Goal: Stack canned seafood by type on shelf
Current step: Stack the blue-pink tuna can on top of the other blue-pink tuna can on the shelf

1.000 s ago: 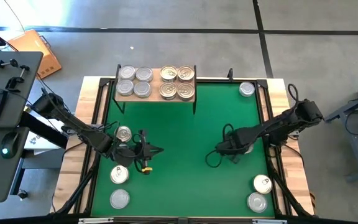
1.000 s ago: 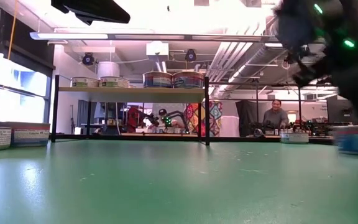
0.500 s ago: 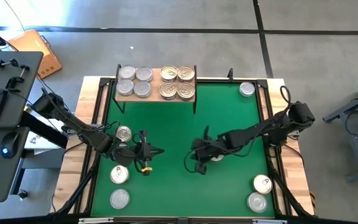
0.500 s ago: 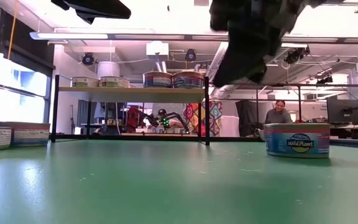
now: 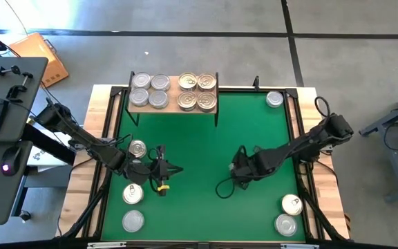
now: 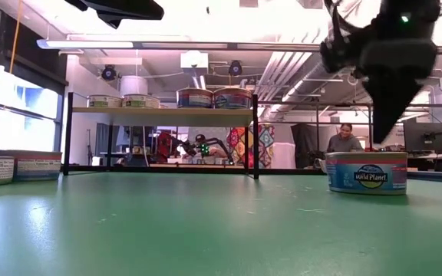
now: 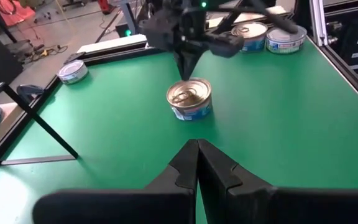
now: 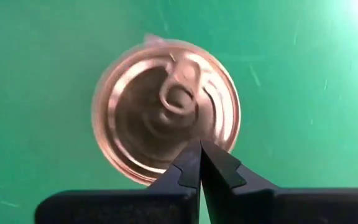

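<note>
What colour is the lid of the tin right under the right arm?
Gold, with a pull-tab: the short round metal tin shows it best in the right wrist view.

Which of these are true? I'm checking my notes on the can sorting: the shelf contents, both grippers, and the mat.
1. The shelf has silver-lidded cans on one side and gold-lidded cans on the other. True.
2. The right gripper holds a can lifted off the mat. False: it is shut and empty, poised over a gold-lidded can that stands on the mat.
3. The left gripper is shut and holds nothing. True.
4. Every can is already on the shelf. False: several loose cans stand on the mat, near both side edges.
</note>
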Action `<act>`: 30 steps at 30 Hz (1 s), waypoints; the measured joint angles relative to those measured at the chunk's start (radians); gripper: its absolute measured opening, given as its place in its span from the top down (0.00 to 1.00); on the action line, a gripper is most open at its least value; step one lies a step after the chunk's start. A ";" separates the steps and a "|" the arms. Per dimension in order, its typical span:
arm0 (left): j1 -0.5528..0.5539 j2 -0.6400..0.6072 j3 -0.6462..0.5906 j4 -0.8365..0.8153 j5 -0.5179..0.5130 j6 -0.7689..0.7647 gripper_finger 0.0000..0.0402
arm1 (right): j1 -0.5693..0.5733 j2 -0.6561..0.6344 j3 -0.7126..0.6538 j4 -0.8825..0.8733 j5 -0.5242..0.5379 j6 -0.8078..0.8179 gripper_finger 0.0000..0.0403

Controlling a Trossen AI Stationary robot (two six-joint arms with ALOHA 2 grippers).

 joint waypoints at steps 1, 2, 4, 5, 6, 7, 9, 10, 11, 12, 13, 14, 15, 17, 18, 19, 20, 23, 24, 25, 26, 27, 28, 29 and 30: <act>0.000 0.000 0.000 0.000 0.000 0.000 1.00 | 0.002 0.000 -0.020 0.015 -0.007 0.011 1.00; 0.000 0.000 0.000 0.002 0.000 -0.001 1.00 | 0.002 0.000 -0.040 0.042 -0.019 0.014 1.00; 0.000 0.000 0.000 0.003 0.000 -0.004 1.00 | 0.002 -0.001 -0.074 0.110 -0.026 0.012 1.00; 0.000 0.000 0.000 0.002 0.000 -0.004 1.00 | 0.002 -0.004 -0.088 0.152 -0.025 0.009 1.00; 0.000 0.000 0.000 0.004 0.000 -0.004 1.00 | 0.002 -0.004 -0.094 0.191 -0.021 0.008 1.00; 0.000 0.000 0.000 0.004 0.000 -0.004 1.00 | 0.001 -0.004 -0.101 0.237 -0.018 0.007 1.00; 0.000 0.000 0.000 0.017 0.000 -0.004 1.00 | -0.006 0.003 -0.105 0.308 -0.012 -0.007 1.00; 0.000 0.000 0.000 0.023 0.001 -0.002 1.00 | -0.010 0.008 -0.106 0.351 -0.008 -0.022 1.00; 0.000 0.000 0.000 0.032 0.000 0.005 1.00 | -0.013 0.015 -0.106 0.400 -0.004 -0.049 1.00; 0.000 0.000 0.000 0.042 0.001 0.012 1.00 | -0.016 0.029 -0.107 0.452 -0.003 -0.072 1.00; 0.000 0.000 0.000 0.051 0.001 0.014 1.00 | -0.021 0.045 -0.106 0.509 0.004 -0.095 1.00; 0.000 0.000 0.000 0.060 0.001 0.015 1.00 | -0.026 0.062 -0.104 0.560 0.012 -0.117 1.00; 0.002 0.000 0.000 0.069 0.001 0.015 1.00 | -0.030 0.081 -0.104 0.613 0.020 -0.136 1.00; 0.008 0.000 0.000 0.083 0.010 0.014 1.00 | -0.037 0.121 -0.104 0.743 0.040 -0.191 1.00; 0.013 0.000 0.000 0.090 0.025 0.012 1.00 | -0.039 0.139 -0.104 0.816 0.042 -0.232 1.00; 0.020 0.000 0.000 0.105 0.050 0.012 1.00 | -0.039 0.152 -0.105 0.885 0.042 -0.275 1.00; 0.029 0.000 0.000 0.122 0.081 0.010 1.00 | -0.035 0.158 -0.108 0.936 0.050 -0.312 1.00; 0.065 0.015 0.000 0.185 0.176 0.004 1.00 | 0.001 0.130 -0.108 1.034 0.129 -0.384 1.00; 0.079 0.027 0.000 0.202 0.208 0.003 1.00 | 0.019 0.112 -0.107 1.032 0.168 -0.389 1.00; 0.098 0.042 0.000 0.223 0.251 0.004 1.00 | 0.039 0.094 -0.106 1.016 0.207 -0.391 1.00; 0.119 0.061 0.000 0.236 0.292 0.004 1.00 | 0.059 0.083 -0.105 0.988 0.241 -0.389 1.00; 0.142 0.085 0.000 0.254 0.332 0.004 1.00 | 0.081 0.079 -0.105 0.961 0.267 -0.383 1.00; 0.164 0.110 0.000 0.270 0.371 0.004 1.00 | 0.102 0.076 -0.106 0.945 0.287 -0.372 1.00; 0.185 0.137 0.000 0.276 0.399 0.000 1.00 | 0.123 0.076 -0.107 0.937 0.304 -0.355 1.00; 0.208 0.168 0.000 0.287 0.430 -0.010 1.00 | 0.143 0.076 -0.107 0.939 0.318 -0.338 1.00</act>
